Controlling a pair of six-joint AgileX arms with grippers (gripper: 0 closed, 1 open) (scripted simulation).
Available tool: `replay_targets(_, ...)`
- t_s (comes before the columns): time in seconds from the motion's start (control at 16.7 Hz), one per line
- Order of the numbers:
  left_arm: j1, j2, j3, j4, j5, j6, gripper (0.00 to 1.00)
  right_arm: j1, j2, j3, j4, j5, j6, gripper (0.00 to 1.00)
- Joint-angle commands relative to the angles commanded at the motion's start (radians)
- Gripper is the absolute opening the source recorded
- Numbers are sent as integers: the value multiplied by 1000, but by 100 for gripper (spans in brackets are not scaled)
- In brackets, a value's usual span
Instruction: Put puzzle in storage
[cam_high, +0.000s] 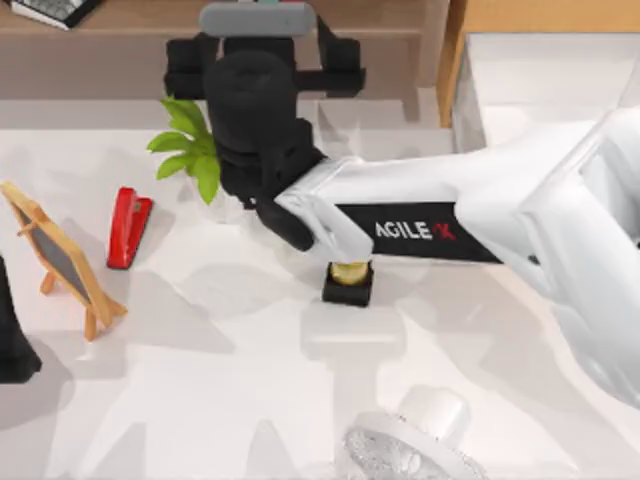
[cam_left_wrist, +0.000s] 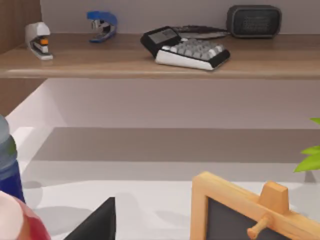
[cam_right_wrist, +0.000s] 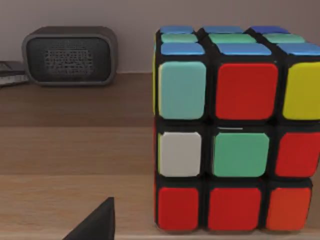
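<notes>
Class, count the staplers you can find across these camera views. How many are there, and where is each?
3: a white stapler and a blue stapler on the wooden shelf; a red stapler on the table's left. Others may be hidden.

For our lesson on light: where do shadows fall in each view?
Top view: soft grey shadows spread over the white table beneath the right arm. Left wrist view: a dark band lies under the wooden shelf. Right wrist view: the puzzle is evenly lit.

Staplers: three — red (cam_high: 128, 227) on the table, white (cam_left_wrist: 38, 41) and blue (cam_left_wrist: 102, 25) on the shelf. One Rubik's cube (cam_right_wrist: 235, 130), one small chalkboard easel (cam_high: 60, 255), one speaker (cam_right_wrist: 70, 55).
</notes>
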Motion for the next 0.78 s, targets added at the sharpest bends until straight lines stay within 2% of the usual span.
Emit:
replay_targets(0.24,0,0,0,0,0,0,100,-11,17,33,-16,-10,0,100)
replay_targets(0.78,0,0,0,0,0,0,100,-78,171,327,-152,-76,-4,100)
